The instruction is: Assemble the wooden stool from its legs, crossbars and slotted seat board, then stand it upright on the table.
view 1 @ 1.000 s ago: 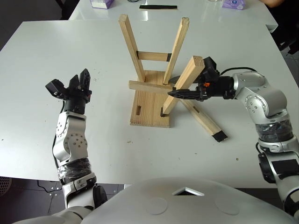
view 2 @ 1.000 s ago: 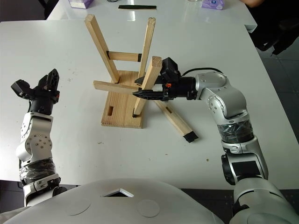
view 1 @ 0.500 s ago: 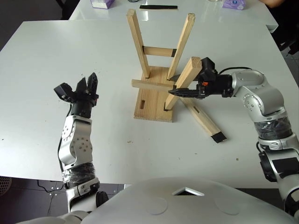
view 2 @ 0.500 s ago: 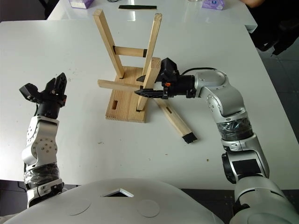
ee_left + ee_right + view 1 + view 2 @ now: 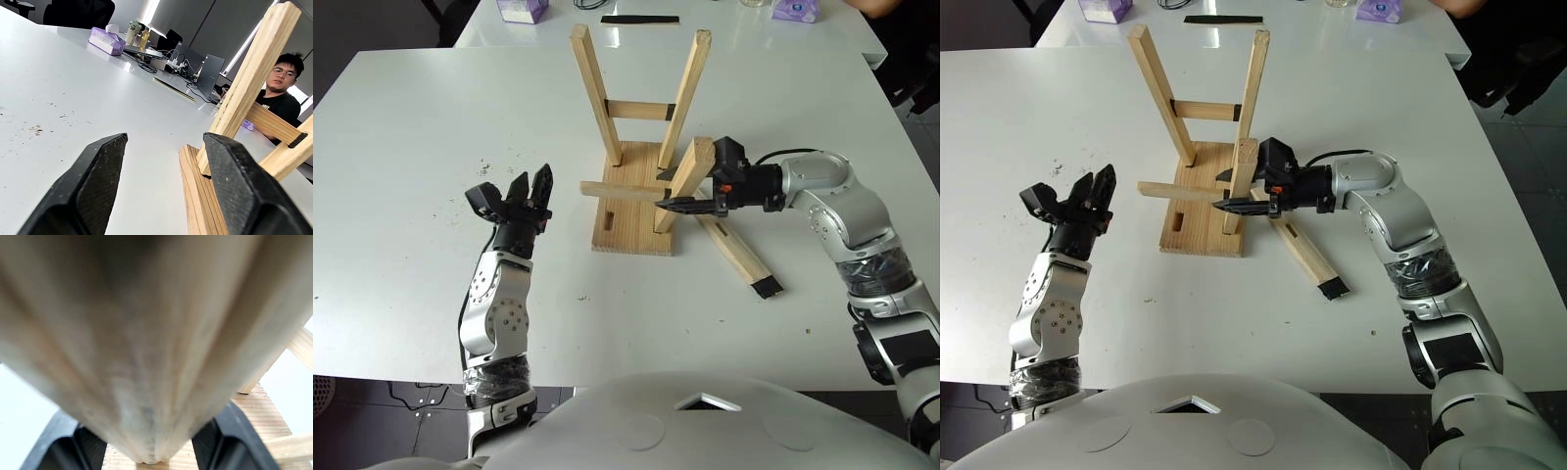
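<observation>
The slotted seat board (image 5: pixel 634 231) lies flat on the white table. Two legs (image 5: pixel 594 93) (image 5: pixel 686 93) rise from its far end, joined by a crossbar (image 5: pixel 636 110). A third leg (image 5: pixel 683 184) stands tilted at the board's right side, and my right gripper (image 5: pixel 681 203) is shut on it; in the right wrist view this leg (image 5: pixel 146 333) sits between the fingers (image 5: pixel 61 453). A second crossbar (image 5: pixel 615 188) sticks out leftward from that leg. A loose leg (image 5: pixel 736 253) with a black tip lies on the table right of the board. My left gripper (image 5: pixel 525 190) (image 5: pixel 161 186) is open, left of the board.
Purple tissue boxes (image 5: pixel 522 9) (image 5: pixel 800 9) and a black strip (image 5: pixel 639 20) lie on the far table. Wood crumbs (image 5: pixel 485 162) dot the table beside my left gripper. Bare tabletop stretches left of the stool and in front of it.
My left gripper has come closer to the seat board, still open. My right gripper has drawn the held leg leftward, so it stands less tilted. The head camera has shifted.
</observation>
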